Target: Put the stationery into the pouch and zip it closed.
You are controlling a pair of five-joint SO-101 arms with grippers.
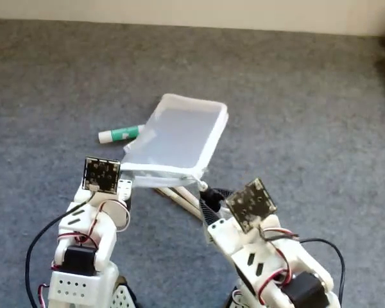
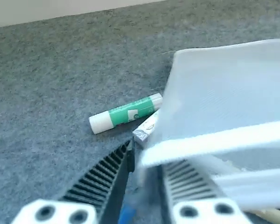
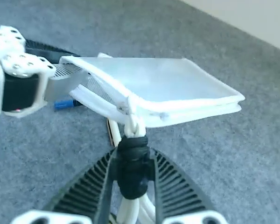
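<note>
Translucent white mesh formed the pouch [image 1: 179, 138], which lay near the middle of a grey carpet [image 1: 308, 96], its near edge raised between the two arms and its far end resting toward the wall. The left gripper [image 2: 147, 163] was still closing on the pouch's near left corner, with the white rim band between its ribbed black fingers [image 2: 107, 175] but not yet pinched; the right wrist view showed the same gripper's fingers around that corner, still apart. At the near right corner, the right gripper [image 3: 133, 158] was nearly shut on the black pull tab [image 3: 132, 163], which hung by a white loop from the end of the pouch's zip. In the high view, the left gripper [image 1: 129, 172] and the right gripper [image 1: 205, 194] stood at opposite ends of that near edge. A green-and-white glue stick [image 1: 120, 134] lay on the carpet just beside the pouch's left side, outside it. A small blue object [image 3: 65, 103] lay on the carpet under the near left corner, too hidden to identify.
</note>
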